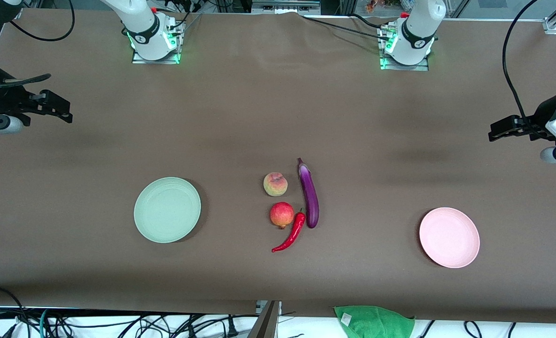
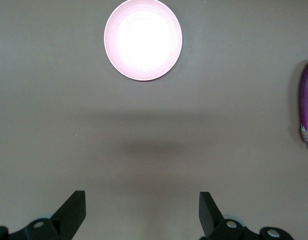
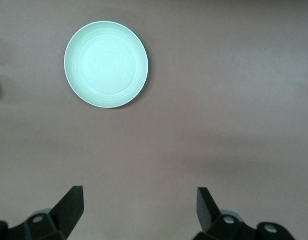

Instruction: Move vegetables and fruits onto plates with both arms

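**Both claws wide and empty, produce in the middle**

The left gripper (image 2: 141,212) hangs over bare table (image 1: 278,117) at the left arm's end, jaws spread wide, holding nothing. The right gripper (image 3: 140,210) hangs over the right arm's end, equally wide and empty.

The pink plate (image 1: 449,237) lies toward the left arm's end, the green plate (image 1: 167,209) toward the right arm's end; both are bare.

Between them sit the peach (image 1: 275,184) and, nearer the camera, the pomegranate (image 1: 281,214). The eggplant (image 1: 309,193) lies beside both fruits, toward the left arm's end. The chili (image 1: 291,234) curves beside the pomegranate, its stem by the eggplant's near end.

A green cloth (image 1: 374,321) hangs at the near edge.
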### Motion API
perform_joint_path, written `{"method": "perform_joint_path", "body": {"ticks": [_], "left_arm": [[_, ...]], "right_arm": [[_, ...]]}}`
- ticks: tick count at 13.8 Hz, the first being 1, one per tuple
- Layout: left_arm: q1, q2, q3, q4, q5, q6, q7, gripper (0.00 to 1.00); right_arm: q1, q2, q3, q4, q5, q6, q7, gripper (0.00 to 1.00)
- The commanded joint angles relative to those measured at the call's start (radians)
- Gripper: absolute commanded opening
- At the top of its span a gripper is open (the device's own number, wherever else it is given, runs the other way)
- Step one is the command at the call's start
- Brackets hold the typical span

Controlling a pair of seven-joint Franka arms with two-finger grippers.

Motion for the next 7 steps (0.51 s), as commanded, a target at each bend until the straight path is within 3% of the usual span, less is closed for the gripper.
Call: {"method": "perform_joint_path", "body": {"ticks": [1, 7], "left_arm": [[-0.01, 0.022, -0.001, 0.04, -0.013, -0.024, 0.003, 1.0], [-0.07, 0.048, -0.018, 0.042, -0.041, -0.018, -0.001, 1.0]], "right_arm": [[0.001, -0.028, -0.001, -0.027, -0.01, 0.011, -0.015, 1.0], [0.001, -0.028, -0.001, -0.029, -0.01, 0.011, -0.015, 1.0]]}}
